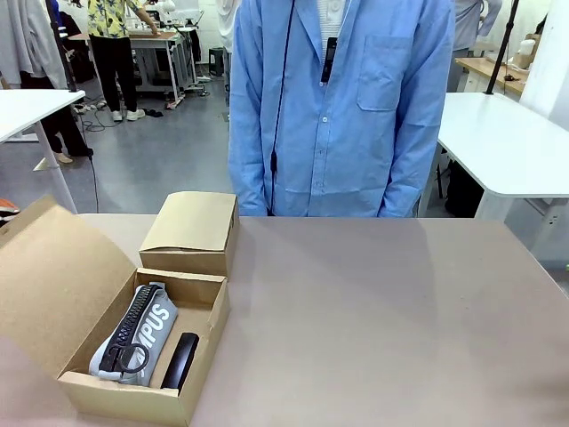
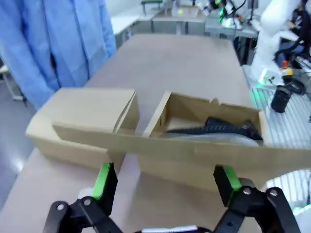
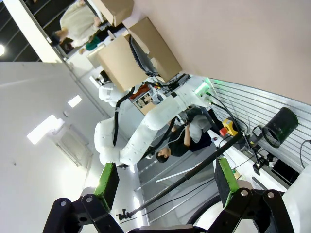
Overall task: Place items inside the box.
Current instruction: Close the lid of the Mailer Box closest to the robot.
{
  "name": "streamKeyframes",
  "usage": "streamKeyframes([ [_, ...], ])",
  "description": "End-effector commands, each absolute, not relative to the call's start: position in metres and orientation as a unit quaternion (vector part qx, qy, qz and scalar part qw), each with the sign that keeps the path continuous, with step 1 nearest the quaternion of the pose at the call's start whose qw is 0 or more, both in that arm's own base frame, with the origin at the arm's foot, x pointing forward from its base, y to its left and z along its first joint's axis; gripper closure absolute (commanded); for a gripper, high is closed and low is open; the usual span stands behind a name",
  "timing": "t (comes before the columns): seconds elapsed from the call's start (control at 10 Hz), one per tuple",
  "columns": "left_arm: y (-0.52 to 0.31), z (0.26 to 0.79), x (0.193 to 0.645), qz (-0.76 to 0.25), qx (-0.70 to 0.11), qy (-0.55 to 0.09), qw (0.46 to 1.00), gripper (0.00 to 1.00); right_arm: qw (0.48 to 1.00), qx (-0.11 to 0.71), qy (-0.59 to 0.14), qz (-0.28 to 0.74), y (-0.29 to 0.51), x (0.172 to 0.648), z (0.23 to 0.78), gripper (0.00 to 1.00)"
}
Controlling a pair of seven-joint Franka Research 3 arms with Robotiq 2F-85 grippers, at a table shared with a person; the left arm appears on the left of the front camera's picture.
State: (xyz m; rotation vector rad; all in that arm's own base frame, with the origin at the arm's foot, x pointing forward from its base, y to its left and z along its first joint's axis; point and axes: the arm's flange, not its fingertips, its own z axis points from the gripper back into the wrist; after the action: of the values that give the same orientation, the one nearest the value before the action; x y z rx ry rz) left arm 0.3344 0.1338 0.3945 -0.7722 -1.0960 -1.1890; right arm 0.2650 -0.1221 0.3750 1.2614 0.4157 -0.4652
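The open cardboard box (image 1: 124, 400) sits at the table's near left with its lid folded back. A grey "CAMPUS" pencil case (image 1: 147, 334) lies in it, and a black stapler (image 1: 180, 360) lies beside the case. In the left wrist view my left gripper (image 2: 165, 182) is open and holds nothing. It hovers just short of the box (image 2: 194, 109), over the lid side, and the case's black zip (image 2: 218, 130) shows inside. My right gripper (image 3: 166, 184) is open and holds nothing, far from the box (image 3: 146, 43).
A second, closed cardboard box (image 1: 191, 231) stands directly behind the open one. A person in a blue shirt (image 1: 342, 107) stands at the far edge with arms down. Bare table (image 1: 382, 311) stretches across the middle and right.
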Motion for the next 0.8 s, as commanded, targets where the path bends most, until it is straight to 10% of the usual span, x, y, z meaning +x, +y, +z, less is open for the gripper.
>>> streamKeyframes([
  [0.0, 0.08, 0.413, 0.318, -0.535, -0.355, -0.49, 0.589, 0.0, 0.757, 0.59, 0.184, -0.212, -0.122, 0.266, 0.38, 0.0],
  [0.7, -0.051, 0.322, 0.234, -0.624, -0.367, -0.367, 0.584, 0.0, 0.757, 0.59, 0.184, -0.212, -0.122, 0.266, 0.38, 0.0],
])
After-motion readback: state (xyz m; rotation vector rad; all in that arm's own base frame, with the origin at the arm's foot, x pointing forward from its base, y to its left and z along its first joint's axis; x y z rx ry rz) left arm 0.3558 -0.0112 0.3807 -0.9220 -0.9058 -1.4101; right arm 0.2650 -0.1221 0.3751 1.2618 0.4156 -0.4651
